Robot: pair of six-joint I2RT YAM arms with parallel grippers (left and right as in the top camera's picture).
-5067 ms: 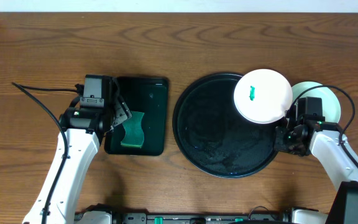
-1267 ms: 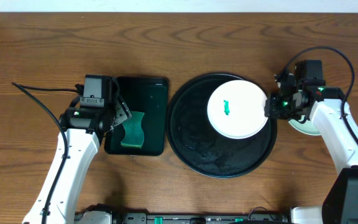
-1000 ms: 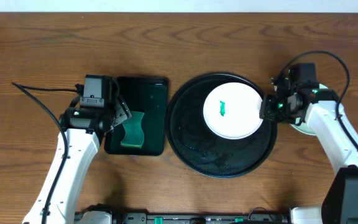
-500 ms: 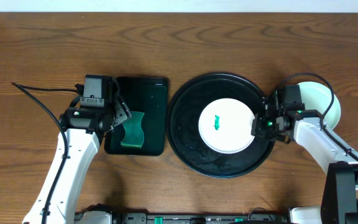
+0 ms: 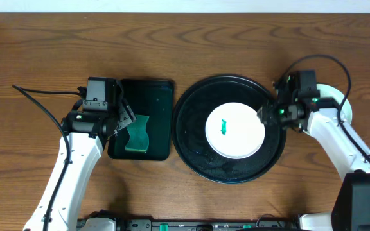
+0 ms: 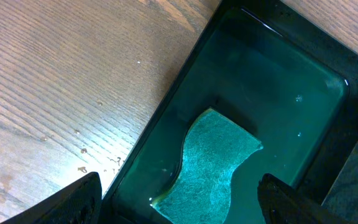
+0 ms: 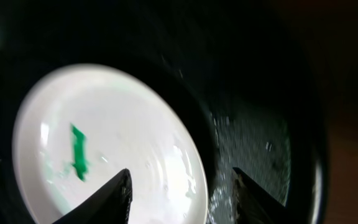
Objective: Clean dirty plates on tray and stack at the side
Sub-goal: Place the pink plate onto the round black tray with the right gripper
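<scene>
1. White plate (image 5: pixel 235 130), green smear (image 5: pixel 223 126) at its centre, lying flat inside the round black tray (image 5: pixel 194 157), slightly right of middle.
2. Right gripper (image 5: pixel 266 115) parted above the plate's right rim, clasping nothing.
3. Left gripper (image 5: pixel 124 119) spread wide over the green sponge (image 6: pixel 213 158) in the rectangular black tray (image 5: pixel 159 96), likewise empty.
4. Probably light, stiff and glossy; wet tray, so likely slippery, and breakable if ceramic. Best pinched across the raised rim at the near edge.

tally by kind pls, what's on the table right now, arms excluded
Plates: 2, a white plate and a pale mint plate, partly hidden
Trays: 2, a round black tray and a rectangular black tray
Sponges: 1, a green sponge
Total: 5
</scene>
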